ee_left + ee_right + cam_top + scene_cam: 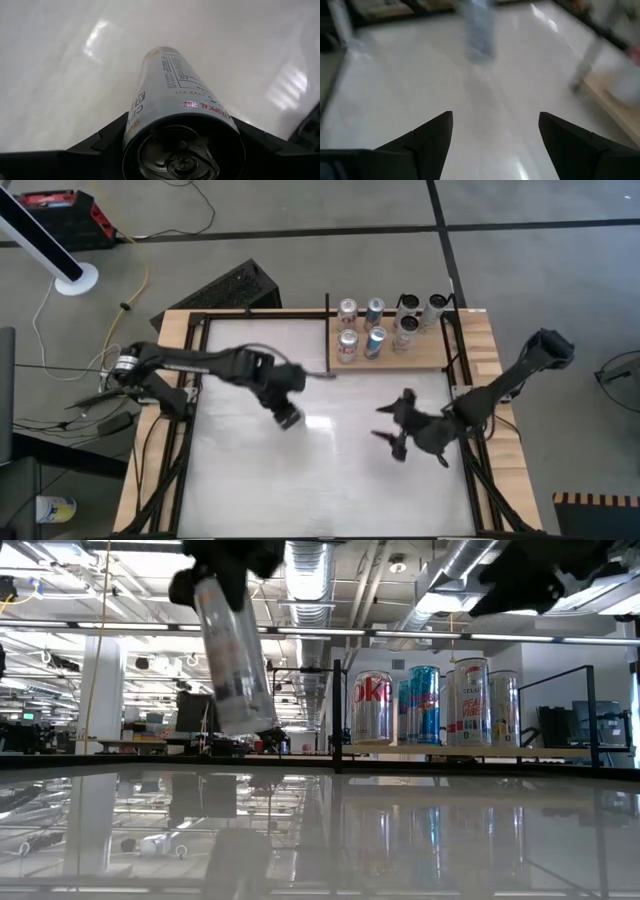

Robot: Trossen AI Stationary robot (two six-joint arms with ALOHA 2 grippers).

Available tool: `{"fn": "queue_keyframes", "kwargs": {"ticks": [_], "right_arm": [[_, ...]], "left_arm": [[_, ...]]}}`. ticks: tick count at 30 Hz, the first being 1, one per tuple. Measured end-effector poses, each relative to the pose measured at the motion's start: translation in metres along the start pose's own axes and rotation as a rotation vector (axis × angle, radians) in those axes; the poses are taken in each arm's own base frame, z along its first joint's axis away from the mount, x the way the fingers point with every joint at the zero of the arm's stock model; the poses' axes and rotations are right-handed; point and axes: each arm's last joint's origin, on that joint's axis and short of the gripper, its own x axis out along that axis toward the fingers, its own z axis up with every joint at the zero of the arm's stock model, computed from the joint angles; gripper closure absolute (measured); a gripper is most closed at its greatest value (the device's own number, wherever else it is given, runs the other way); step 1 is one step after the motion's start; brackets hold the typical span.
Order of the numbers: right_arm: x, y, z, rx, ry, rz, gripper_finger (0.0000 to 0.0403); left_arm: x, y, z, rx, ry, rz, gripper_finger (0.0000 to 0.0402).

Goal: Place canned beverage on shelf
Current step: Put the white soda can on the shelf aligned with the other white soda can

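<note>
A slim silver beverage can hangs in my left gripper, above the table's middle and left of centre. In the low view the can is tilted and well above the tabletop. The shelf, a light wooden board with black rails, lies at the table's far side, right of centre. Several cans stand upright on it. My right gripper hovers open over the table's right half, with nothing between its fingers. My left gripper pinches the can at its tab end, one finger on each side of the round wall. The fingers come from above, pointing steeply down. The can hangs below them, lifted clear of the table and tilted, its bottom end lowest.
Black frame rails run along the table's left and right sides. The white tabletop between the arms and the near edge is bare. The shelf's left rail post rises at the board's end nearest the held can.
</note>
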Motion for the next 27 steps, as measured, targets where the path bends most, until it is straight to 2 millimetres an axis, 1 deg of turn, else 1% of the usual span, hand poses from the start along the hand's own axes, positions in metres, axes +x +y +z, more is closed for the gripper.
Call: {"fn": "queue_keyframes", "kwargs": {"ticks": [4,7,10,14,18,21,22,24,27], "right_arm": [[0.025,0.016,-0.012,-0.065,-0.192,0.050,0.0082],[0.053,0.024,-0.014,-0.126,-0.304,0.024,0.0082],[0.084,0.029,-0.015,-0.175,-0.359,-0.028,0.0082],[0.123,0.027,-0.015,-0.196,-0.370,-0.099,0.0082],[0.154,0.026,-0.012,-0.207,-0.346,-0.076,0.0082],[0.167,0.029,-0.011,-0.207,-0.332,-0.030,0.0082],[0.170,0.030,-0.013,-0.213,-0.323,-0.019,0.0082],[0.174,0.031,-0.013,-0.216,-0.319,-0.009,0.0082],[0.174,0.030,-0.014,-0.224,-0.313,-0.010,0.0082]], "left_arm": [[0.004,0.016,0.019,-0.111,-0.012,-0.017,0.0163],[0.006,0.021,0.025,-0.155,-0.020,-0.024,0.0163],[0.010,0.024,0.026,-0.174,0.000,0.002,0.0163],[0.016,0.023,0.025,-0.199,0.020,0.030,0.0163],[0.025,0.021,0.025,-0.225,0.025,0.064,0.0163],[0.031,0.021,0.026,-0.211,0.023,0.089,0.0163],[0.032,0.021,0.027,-0.204,0.025,0.092,0.0156],[0.039,0.020,0.027,-0.201,0.036,0.101,0.0125],[0.042,0.019,0.028,-0.190,0.043,0.099,0.0071]]}}
